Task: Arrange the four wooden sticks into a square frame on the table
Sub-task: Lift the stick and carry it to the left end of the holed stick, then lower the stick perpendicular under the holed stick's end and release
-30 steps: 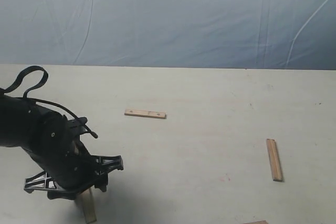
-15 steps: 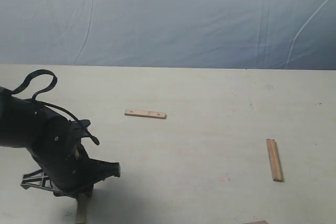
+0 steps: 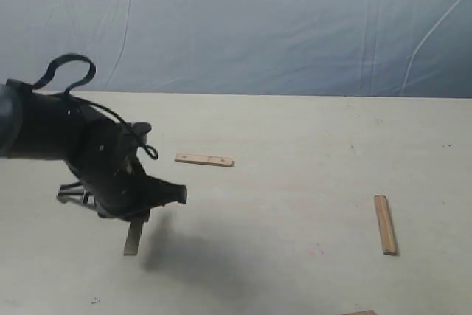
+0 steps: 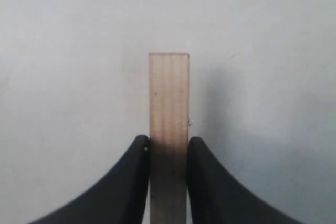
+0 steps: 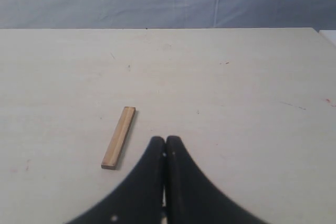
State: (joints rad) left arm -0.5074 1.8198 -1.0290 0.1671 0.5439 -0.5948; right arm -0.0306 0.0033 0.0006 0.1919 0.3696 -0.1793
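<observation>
My left gripper (image 3: 136, 220) (image 4: 168, 145) is shut on a wooden stick (image 3: 134, 238) (image 4: 168, 103), which is held about level in the jaws above the table (image 3: 295, 130) at the left. A stick with two dark dots (image 3: 204, 160) lies flat near the table's middle. Another stick (image 3: 385, 224) (image 5: 118, 137) lies at the right. The tip of a further stick (image 3: 361, 313) shows at the bottom edge. My right gripper (image 5: 166, 141) is shut with nothing in it, hovering; it is out of the exterior view. No square frame is formed.
A blue-grey sheet (image 3: 236, 27) hangs behind the table's far edge. The left arm's black body (image 3: 66, 145) and its cable loop (image 3: 70, 68) stand over the table's left part.
The left arm has risen and moved away from the near edge toward the middle, lifting its stick off the table. The other sticks lie where they were.
</observation>
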